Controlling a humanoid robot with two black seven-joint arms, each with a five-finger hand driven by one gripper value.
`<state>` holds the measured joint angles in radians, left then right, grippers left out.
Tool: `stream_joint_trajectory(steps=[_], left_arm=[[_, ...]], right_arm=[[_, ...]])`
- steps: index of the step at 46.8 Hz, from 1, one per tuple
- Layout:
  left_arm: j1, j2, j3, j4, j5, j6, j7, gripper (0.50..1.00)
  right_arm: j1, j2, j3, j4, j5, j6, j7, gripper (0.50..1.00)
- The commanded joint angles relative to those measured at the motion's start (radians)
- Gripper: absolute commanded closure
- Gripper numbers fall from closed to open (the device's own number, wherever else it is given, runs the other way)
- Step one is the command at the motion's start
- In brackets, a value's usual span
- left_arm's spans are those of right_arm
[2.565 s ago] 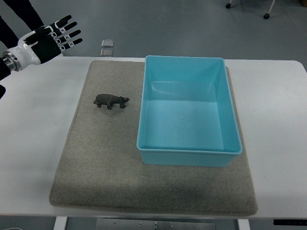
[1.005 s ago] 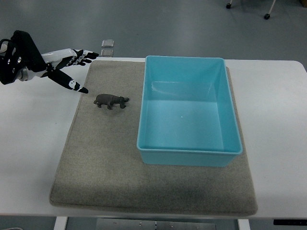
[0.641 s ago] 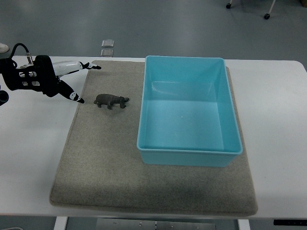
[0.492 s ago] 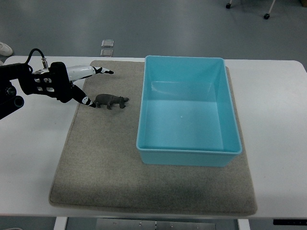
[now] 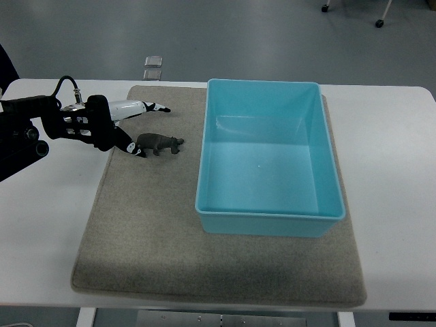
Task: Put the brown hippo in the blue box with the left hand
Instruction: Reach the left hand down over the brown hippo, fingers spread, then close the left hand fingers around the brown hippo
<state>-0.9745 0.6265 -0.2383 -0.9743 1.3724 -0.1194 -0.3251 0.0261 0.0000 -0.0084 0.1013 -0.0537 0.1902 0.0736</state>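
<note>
1. Top view: the left hand (image 5: 109, 126) has moved closer to the brown hippo (image 5: 159, 143) than half a second ago; the hippo has not moved.
2. The hand reaches in sideways, fingers (image 5: 151, 107) spread apart and holding nothing, thumb tip at the hippo's rear.
3. The hippo stands on the grey mat (image 5: 143, 231), just left of the blue box (image 5: 269, 163).

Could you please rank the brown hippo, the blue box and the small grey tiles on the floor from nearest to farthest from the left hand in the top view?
From the left hand:
1. brown hippo, just right of the fingertips, on the grey mat.
2. blue box, farther right on the mat.
3. small grey tiles, beyond the table's far edge.
</note>
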Motion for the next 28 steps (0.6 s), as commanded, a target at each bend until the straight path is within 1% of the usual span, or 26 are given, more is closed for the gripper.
stream_joint_trajectory(steps=[1,3,7,9,15,16,21,23,28], left_arm=[[-0.003,-0.001,0.014,0.000,0.000,0.000,0.000,0.638],[-0.004,-0.001,0.017,0.000,0.002,0.000,0.000,0.673],[-0.004,-0.001,0.017,-0.001,0.007,0.001,0.000,0.692],[-0.004,-0.001,0.017,-0.001,0.007,0.001,0.000,0.726],[-0.006,-0.008,0.017,-0.006,0.022,0.001,0.000,0.771],[-0.006,-0.010,0.017,-0.006,0.025,0.001,0.000,0.791],[-0.007,-0.013,0.017,-0.006,0.028,0.001,0.000,0.806],[-0.006,-0.013,0.017,-0.009,0.030,0.001,0.000,0.829],[-0.006,-0.014,0.017,-0.010,0.036,0.001,0.000,0.832]], right_arm=[[0.000,0.000,-0.001,0.000,0.000,0.000,0.000,0.564],[0.000,0.000,0.001,0.000,0.000,0.000,0.000,0.564],[0.000,0.000,-0.001,0.000,0.000,0.000,0.000,0.564],[0.000,0.000,-0.001,0.000,0.000,0.000,0.000,0.564],[0.000,0.000,0.001,0.000,0.000,0.000,0.000,0.564],[0.000,0.000,-0.001,0.000,0.000,0.000,0.000,0.564],[0.000,0.000,0.001,0.000,0.000,0.000,0.000,0.564],[0.000,0.000,0.001,0.000,0.000,0.000,0.000,0.564],[0.000,0.000,-0.001,0.000,0.000,0.000,0.000,0.564]])
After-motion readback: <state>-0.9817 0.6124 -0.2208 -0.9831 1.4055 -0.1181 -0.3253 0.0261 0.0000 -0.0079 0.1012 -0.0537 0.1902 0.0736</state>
